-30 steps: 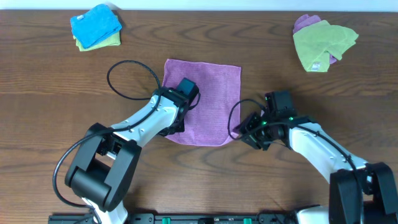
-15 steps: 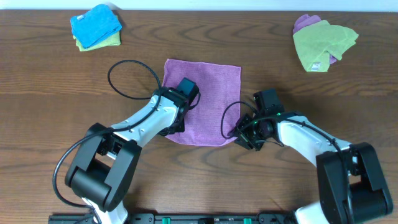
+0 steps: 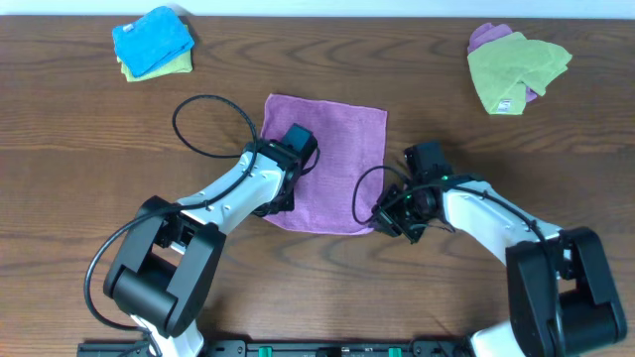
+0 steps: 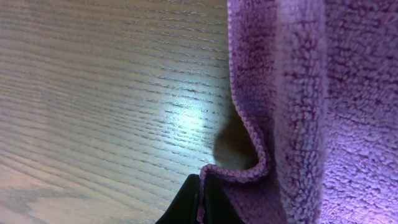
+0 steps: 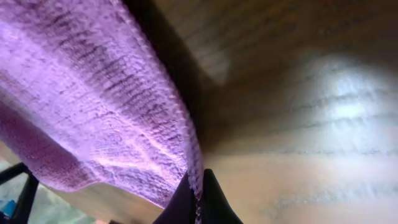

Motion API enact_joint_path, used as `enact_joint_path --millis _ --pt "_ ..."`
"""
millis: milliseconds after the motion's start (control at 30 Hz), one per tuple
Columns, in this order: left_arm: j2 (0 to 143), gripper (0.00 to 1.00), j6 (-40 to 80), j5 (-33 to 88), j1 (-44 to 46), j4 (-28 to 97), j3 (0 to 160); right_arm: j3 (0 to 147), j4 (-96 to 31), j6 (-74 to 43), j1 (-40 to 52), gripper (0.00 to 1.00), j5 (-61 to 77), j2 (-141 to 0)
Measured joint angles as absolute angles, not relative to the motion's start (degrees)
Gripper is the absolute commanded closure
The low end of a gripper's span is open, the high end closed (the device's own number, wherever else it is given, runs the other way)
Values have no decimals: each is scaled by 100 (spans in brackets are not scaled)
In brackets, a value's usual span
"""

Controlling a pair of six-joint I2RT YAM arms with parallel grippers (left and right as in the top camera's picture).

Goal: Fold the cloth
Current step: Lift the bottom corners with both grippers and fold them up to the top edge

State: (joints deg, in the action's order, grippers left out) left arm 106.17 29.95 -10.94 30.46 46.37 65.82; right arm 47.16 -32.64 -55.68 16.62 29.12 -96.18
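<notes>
**Both near corners pinched: lift level, carry to the far edge**

The purple cloth (image 3: 332, 149) lies flat mid-worktop (image 3: 89, 188); the left end effector (image 4: 199, 202) is clamped on its near-left hem, the right end effector (image 5: 196, 196) on its near-right hem, each with only a thin bite. I'd raise both corners together, sweep them over to the far edge, and lay hem onto hem; uneven height or pace would likely skew the fold or pull a corner free.
</notes>
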Motion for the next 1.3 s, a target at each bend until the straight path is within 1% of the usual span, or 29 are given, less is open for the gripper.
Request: enact_joint_path --millis 167,233,367,500,800,1033,1300 --pt "10449 94 2976 -1094 2928 4746 6578 5542 -4368 -5065 1662 98 2635 -9607" --pt "10210 94 2976 -1092 2869 4764 6573 5863 -4580 -4886 1662 98 2469 -9570" --pt "9594 94 2976 -1066 2842 4668 6573 6281 -4633 -4635 1660 98 2255 -9476" --pt "9389 94 2936 -1052 2842 4239 6573 6292 -4593 -4576 1660 98 2104 -9472" --pt "9553 94 2576 -1050 2759 2912 6569 6292 -3745 -4550 1660 98 1671 -9472" --pt "10007 94 2397 -985 2187 1719 6569 6292 -2600 -4554 1640 98 1201 -9502" --pt "10510 94 2198 -215 1592 478 6569 6296 -1728 -4584 1559 98 1208 -10191"
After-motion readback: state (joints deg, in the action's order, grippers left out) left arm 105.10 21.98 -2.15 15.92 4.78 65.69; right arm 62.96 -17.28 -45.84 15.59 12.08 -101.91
